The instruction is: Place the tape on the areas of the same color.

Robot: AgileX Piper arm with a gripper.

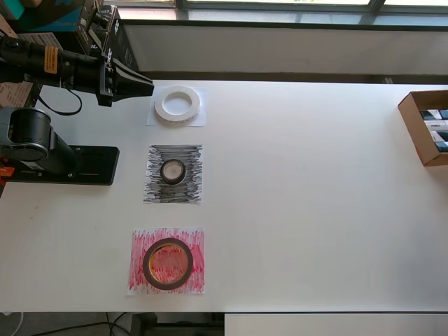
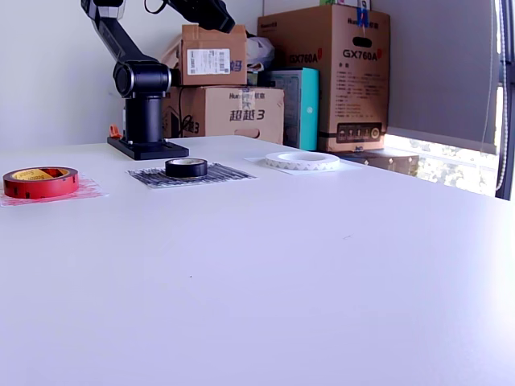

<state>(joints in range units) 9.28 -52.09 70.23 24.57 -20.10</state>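
The wide flat white ring (image 1: 177,104) lies on the plain white sheet (image 1: 199,120). The small black roll (image 1: 173,171) sits in the middle of the black-scribbled sheet (image 1: 157,192). The large dark red-brown roll (image 1: 168,263) lies on the red-scribbled sheet (image 1: 140,280). My gripper (image 1: 145,86) hangs above the table, just to the overhead view's left of the white ring, with its fingers together and nothing in them. In the exterior view the white ring (image 2: 302,161), black roll (image 2: 186,167) and red roll (image 2: 40,182) lie on their sheets, and the gripper (image 2: 216,14) is high at the top edge.
The arm's black base (image 1: 70,164) is bolted at the overhead view's left edge of the table. An open cardboard box (image 1: 413,126) stands at the overhead view's right edge. Stacked cardboard boxes (image 2: 322,72) stand behind the table in the exterior view.
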